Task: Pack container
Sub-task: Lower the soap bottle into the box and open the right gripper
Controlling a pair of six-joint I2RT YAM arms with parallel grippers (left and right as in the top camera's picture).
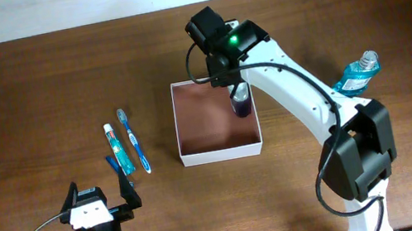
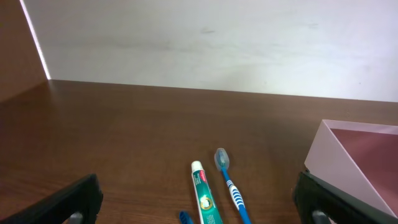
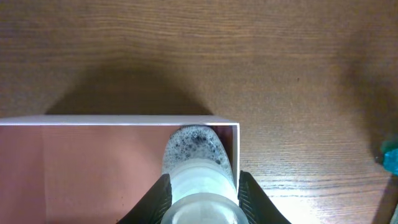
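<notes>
Our right fingers (image 3: pixel 157 198) grip a foamy bottle (image 3: pixel 198 163) low inside the container (image 1: pixel 221 154) at the middle of the worktop (image 1: pixel 35 94), left fingers (image 1: pixel 130 197) spread idle; released this near the wall, it might tip over the rim.

Dark wood-grain bench (image 1: pixel 35 94) with a soft sheen, container (image 1: pixel 221 155) smooth matt white walls, matt reddish-brown inside, clear plastic bottle (image 3: pixel 194 155), blue bottle (image 1: pixel 358 73) glossy see-through plastic.

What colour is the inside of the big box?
Reddish-brown, with white walls around it; the overhead view shows the box best.
</notes>
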